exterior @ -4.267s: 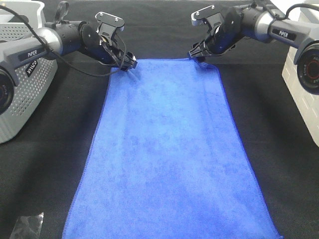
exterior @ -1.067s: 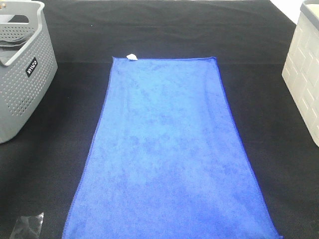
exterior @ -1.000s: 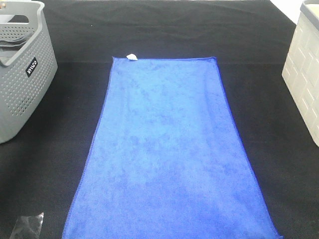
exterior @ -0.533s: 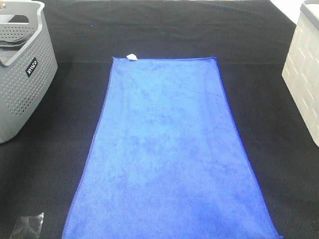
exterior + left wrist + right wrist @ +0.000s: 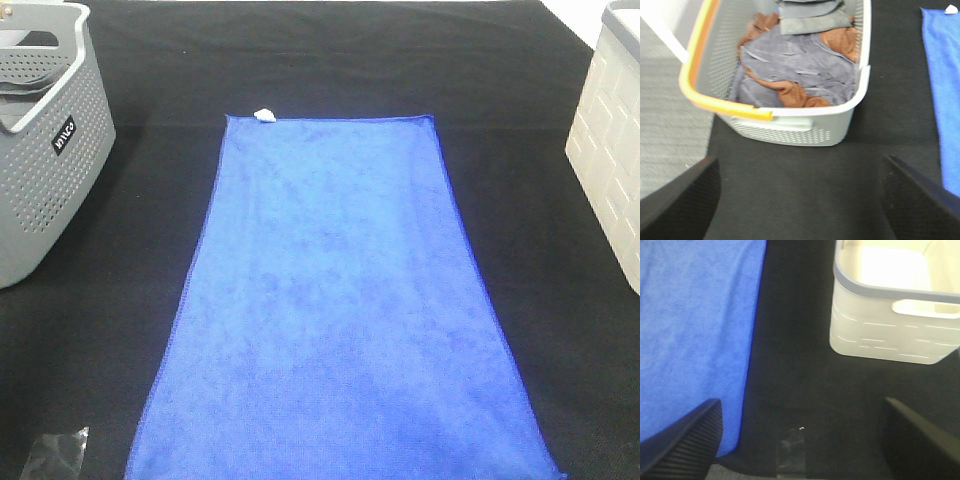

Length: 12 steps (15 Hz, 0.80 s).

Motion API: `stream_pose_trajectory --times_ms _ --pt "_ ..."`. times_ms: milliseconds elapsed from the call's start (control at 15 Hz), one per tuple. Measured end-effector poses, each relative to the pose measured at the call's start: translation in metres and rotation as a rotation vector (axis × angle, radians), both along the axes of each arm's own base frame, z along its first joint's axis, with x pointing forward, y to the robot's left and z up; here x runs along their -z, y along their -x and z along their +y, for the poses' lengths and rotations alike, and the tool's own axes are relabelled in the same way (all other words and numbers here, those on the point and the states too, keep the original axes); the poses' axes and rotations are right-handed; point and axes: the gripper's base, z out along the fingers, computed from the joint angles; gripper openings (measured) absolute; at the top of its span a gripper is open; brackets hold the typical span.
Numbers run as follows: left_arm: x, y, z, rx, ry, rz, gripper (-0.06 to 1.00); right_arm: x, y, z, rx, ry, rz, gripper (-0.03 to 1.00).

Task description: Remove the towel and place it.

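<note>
The royal-blue towel (image 5: 340, 300) lies spread flat on the black table cloth (image 5: 330, 60), its white tag (image 5: 264, 114) at the far left corner. Neither arm shows in the exterior high view. In the left wrist view my left gripper (image 5: 797, 210) is open over bare black cloth, its dark fingers (image 5: 675, 200) far apart, with the towel's edge (image 5: 945, 90) off to one side. My right gripper (image 5: 800, 450) is also open with nothing between its fingers (image 5: 682, 440), and one of them overlaps the towel's corner (image 5: 695, 330).
A grey perforated basket (image 5: 50, 160) at the left holds grey and brown cloths (image 5: 795, 65) inside its orange-edged rim (image 5: 725, 106). A white basket (image 5: 610, 150) stands at the right, empty inside (image 5: 890, 265). A small clear plastic scrap (image 5: 55, 455) lies near the front left.
Both arms, earlier at the towel's far corners, have pulled back out of the exterior high view. The towel has stayed flat, and both grippers are still moving, rising away from the table.
</note>
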Motion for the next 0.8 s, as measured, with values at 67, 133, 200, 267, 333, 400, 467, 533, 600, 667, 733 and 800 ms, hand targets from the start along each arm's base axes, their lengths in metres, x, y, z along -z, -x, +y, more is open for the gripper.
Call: stream_pose_trajectory --times_ms 67,133,200,267,333,400,467,533,600,667,733,800 --pt "0.007 0.022 0.000 -0.006 -0.027 -0.045 0.80 0.010 0.018 -0.001 0.012 0.020 -0.047 0.79" --pt "0.013 0.042 0.000 -0.010 -0.046 -0.091 0.80 0.018 0.031 0.000 0.012 0.023 -0.087 0.79" --pt "0.020 0.063 -0.001 -0.012 -0.054 -0.136 0.80 0.026 0.043 0.000 0.022 0.037 -0.126 0.79" --pt "0.032 0.079 -0.002 -0.013 -0.056 -0.154 0.80 0.033 0.051 -0.001 0.029 0.048 -0.153 0.79" --pt "0.044 0.093 -0.004 -0.013 -0.054 -0.170 0.80 0.040 0.056 -0.001 0.035 0.055 -0.168 0.79" --pt "0.058 0.107 -0.005 -0.011 -0.046 -0.190 0.80 0.049 0.059 -0.001 0.037 0.058 -0.174 0.79" --pt "0.076 0.125 -0.007 -0.002 -0.045 -0.222 0.80 0.062 0.060 -0.001 0.038 0.059 -0.169 0.79" --pt "0.087 0.135 -0.009 0.013 -0.046 -0.245 0.80 0.070 0.057 -0.001 0.037 0.058 -0.145 0.79" --pt "0.097 0.146 -0.011 0.029 -0.049 -0.285 0.80 0.077 0.053 -0.002 0.036 0.057 -0.119 0.79" --pt "0.097 0.146 -0.011 0.029 -0.049 -0.285 0.80 0.077 0.053 -0.002 0.036 0.057 -0.119 0.79" --pt "0.112 0.153 -0.013 0.042 -0.041 -0.282 0.80 0.091 0.046 -0.002 0.033 0.054 -0.066 0.79" --pt "0.112 0.153 -0.013 0.042 -0.041 -0.282 0.80 0.091 0.046 -0.002 0.033 0.054 -0.066 0.79"
